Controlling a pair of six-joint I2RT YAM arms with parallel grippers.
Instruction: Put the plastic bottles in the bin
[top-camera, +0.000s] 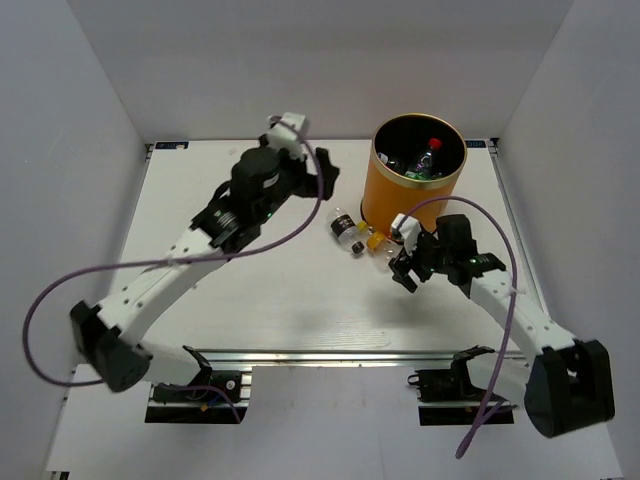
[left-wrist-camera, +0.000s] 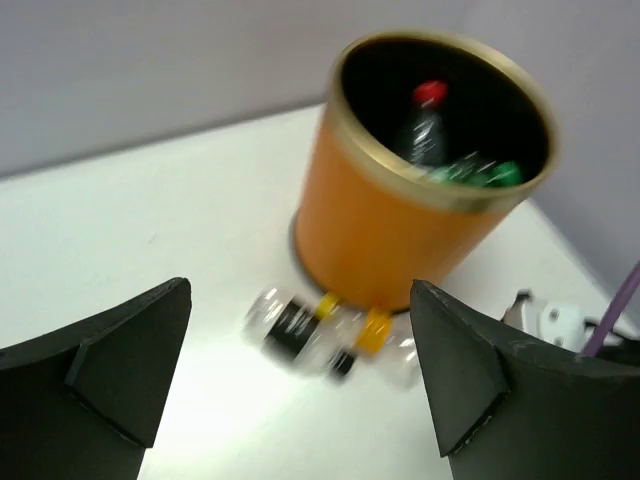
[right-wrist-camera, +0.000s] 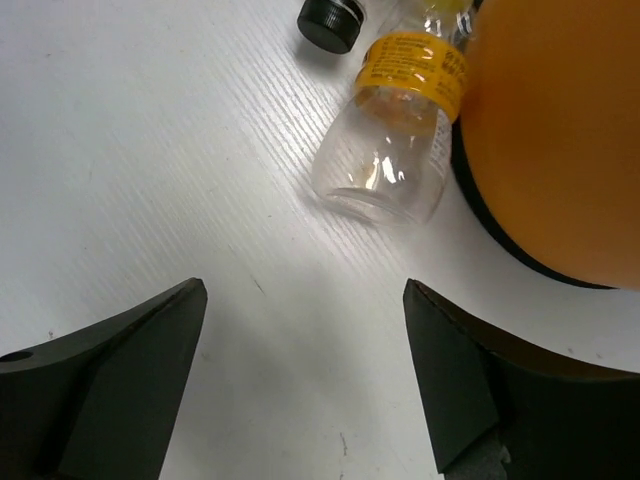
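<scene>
plastic bottle (right-wrist-camera: 385, 150) just beside orange bin (right-wrist-camera: 560, 150)

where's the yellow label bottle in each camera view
Top external: yellow-label bottle lies right of centre, at the near foot of the orange bin.
Left wrist: blurred, lower centre, just below the bin.
Right wrist: upper centre, lying beside the bin.
Shared landmark: the orange bin.

White table (top-camera: 250, 290) carries the orange bin (top-camera: 398, 200), upright. Black-capped bottle (top-camera: 344, 229) and yellow-label bottle (right-wrist-camera: 395, 120) lie just beside its base.
</scene>
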